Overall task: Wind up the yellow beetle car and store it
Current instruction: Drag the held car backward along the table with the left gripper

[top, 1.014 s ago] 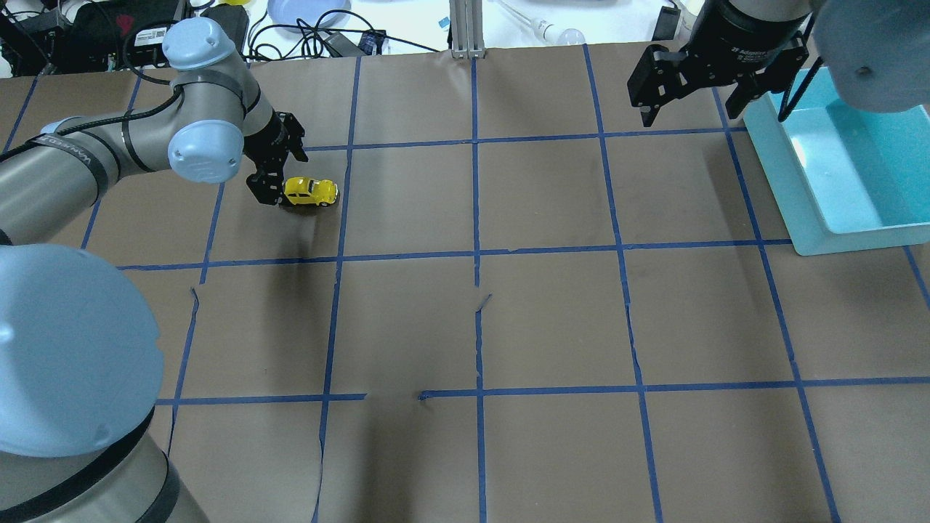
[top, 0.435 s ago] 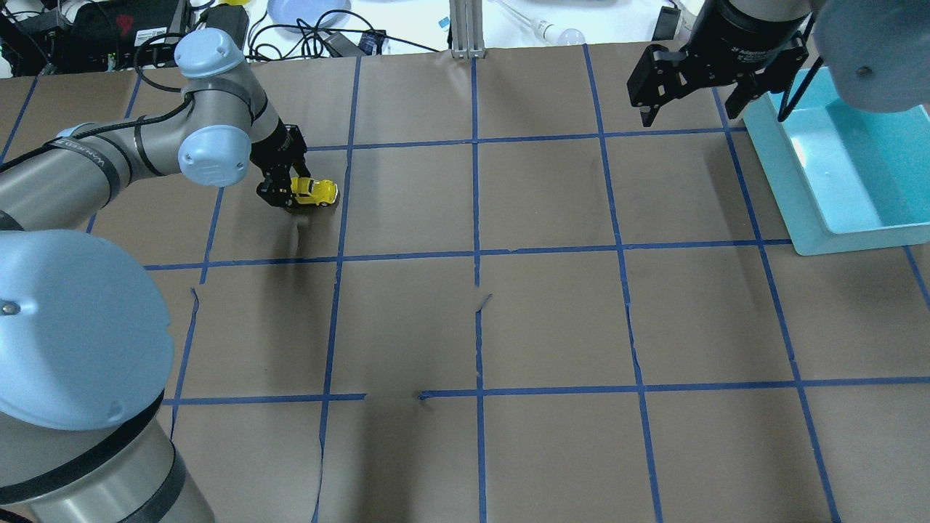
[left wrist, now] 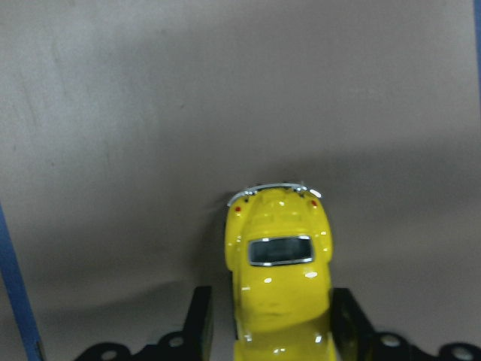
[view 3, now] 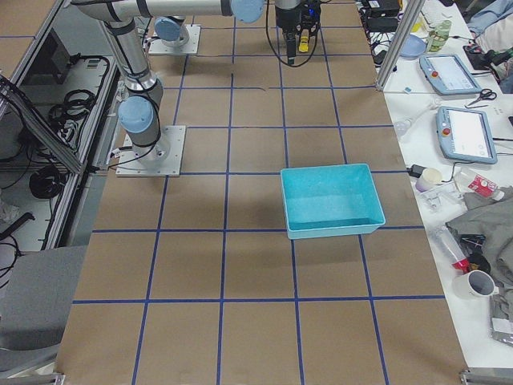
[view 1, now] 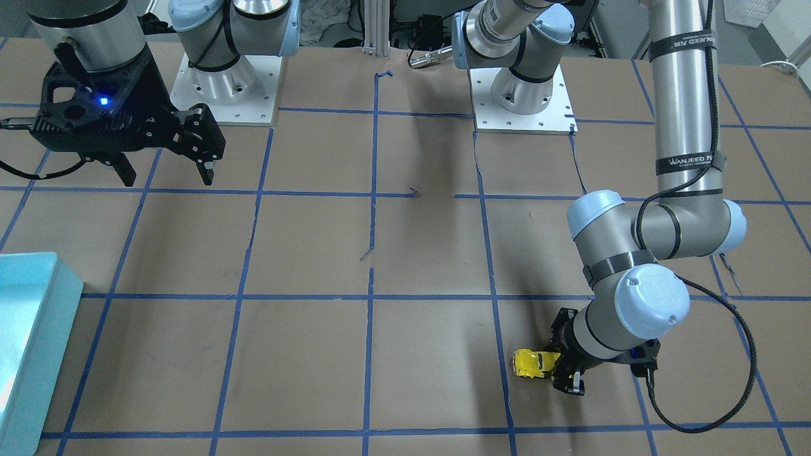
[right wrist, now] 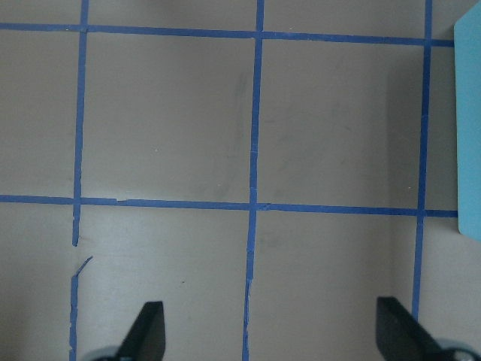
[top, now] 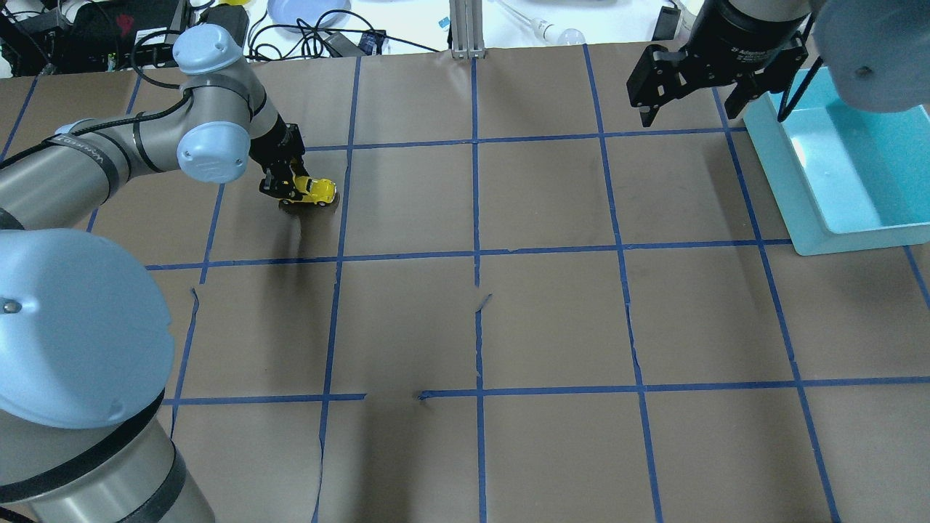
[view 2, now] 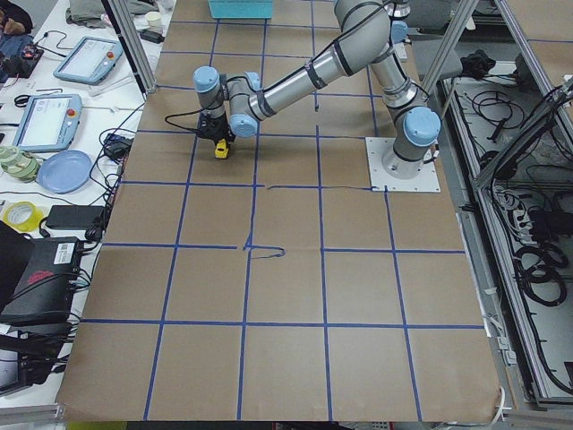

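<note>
**Overhead.** Left pincer point(top: 285, 183) was spread wide beside the yellow beetle car point(top: 315, 191) a second ago. It has since slid forward and narrowed onto the car's middle. The car stands on the table point(top: 552, 319), far left, now slightly skewed. The grasp looks made, so the wind-up pull can likely start. Right pincer point(top: 690, 116) hangs unmoved at far right, beside the teal bin point(top: 771, 181).

**Front-facing.** The car point(view 1: 530, 363) pokes out of the left pincer point(view 1: 550, 366), wheels apparently on the paper. Right pincer point(view 1: 168, 178) gapes wide and carries nothing.

**Left wrist.** Fingers point(left wrist: 200, 320) flank the middle of the body, pressed close; I judge it held.

**Right wrist.** Wide-spread fingers point(right wrist: 148, 331) over bare table, with the bin's edge at right.

**Side views.** Too small to add anything.
</note>
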